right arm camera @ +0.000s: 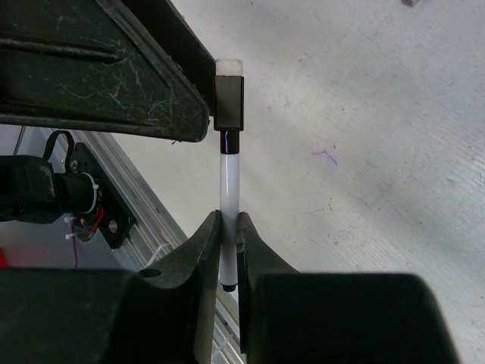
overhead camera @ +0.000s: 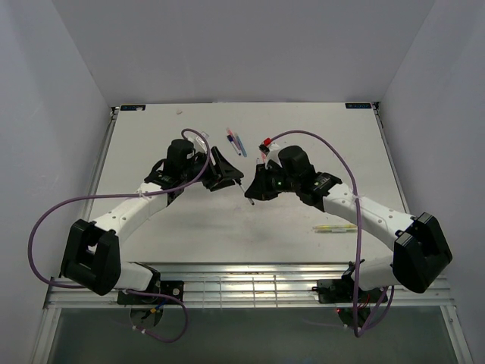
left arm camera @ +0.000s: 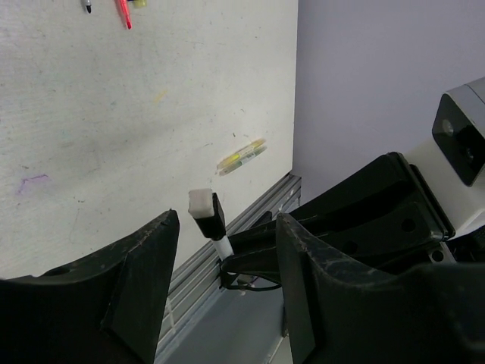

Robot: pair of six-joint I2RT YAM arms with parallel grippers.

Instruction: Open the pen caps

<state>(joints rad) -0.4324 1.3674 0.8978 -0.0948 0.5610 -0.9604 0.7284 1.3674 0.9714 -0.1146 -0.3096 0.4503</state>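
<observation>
My right gripper [right arm camera: 229,224] is shut on the white barrel of a pen [right arm camera: 229,178], which points away from it. The pen's black cap [right arm camera: 229,102] has a white end and is still on. In the top view my right gripper [overhead camera: 255,191] and left gripper [overhead camera: 230,176] meet nose to nose mid-table. My left gripper [left arm camera: 227,227] is open, and the cap [left arm camera: 205,212] stands in the gap near its fingertips. One left finger [right arm camera: 129,83] lies right beside the cap in the right wrist view. The other finger is behind it in that view.
Blue and pink pens [overhead camera: 236,141] lie at the back centre, with red pieces [overhead camera: 265,144] just right of them. Two yellow-green pens [overhead camera: 333,227] lie at the right front, also visible as yellow-green pens [left arm camera: 241,155]. A ribbed metal rail [overhead camera: 250,284] runs along the near edge.
</observation>
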